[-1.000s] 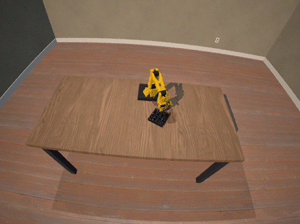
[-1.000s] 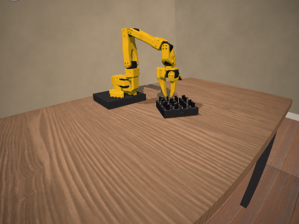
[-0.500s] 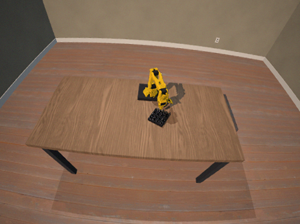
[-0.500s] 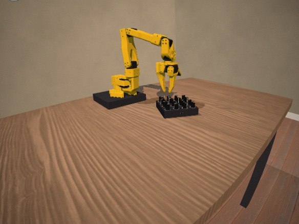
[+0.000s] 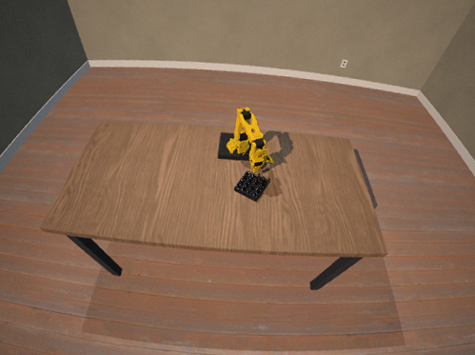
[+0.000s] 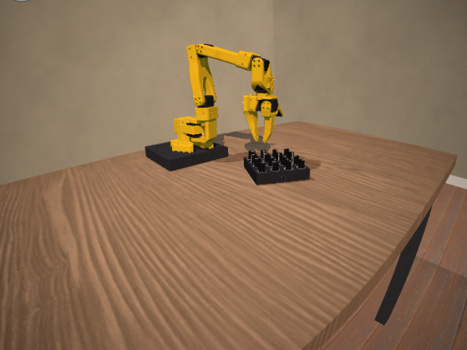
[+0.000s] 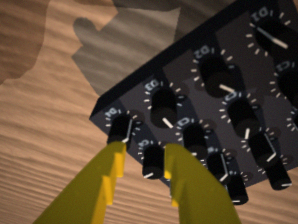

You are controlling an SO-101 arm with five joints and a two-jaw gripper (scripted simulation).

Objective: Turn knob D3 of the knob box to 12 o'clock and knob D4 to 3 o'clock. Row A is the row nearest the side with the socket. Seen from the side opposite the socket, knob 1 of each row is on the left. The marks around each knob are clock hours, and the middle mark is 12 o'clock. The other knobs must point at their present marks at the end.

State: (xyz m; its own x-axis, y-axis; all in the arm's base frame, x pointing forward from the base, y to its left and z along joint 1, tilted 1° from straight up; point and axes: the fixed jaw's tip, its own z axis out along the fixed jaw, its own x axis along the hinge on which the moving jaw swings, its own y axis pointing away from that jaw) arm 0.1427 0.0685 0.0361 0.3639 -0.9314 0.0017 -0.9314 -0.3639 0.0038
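Observation:
The black knob box [image 6: 279,165] lies on the table in front of the arm's base, its socket side facing away from the arm. It also shows in the top view [image 5: 252,185] and in the wrist view [image 7: 215,110]. My yellow gripper [image 6: 261,141] hangs a little above the box's near edge, fingers pointing down, open and holding nothing. In the wrist view the fingertips frame a second-row knob [image 7: 152,160] from above without touching it. The corner knob D4 [image 7: 120,127] and its neighbour D3 [image 7: 162,102] stand just beyond the fingertips.
The arm's black base plate [image 6: 185,153] sits left of the box. The other knobs stand close together in rows across the box top [image 7: 240,112]. The table's right edge [image 6: 436,188] is well away from the box.

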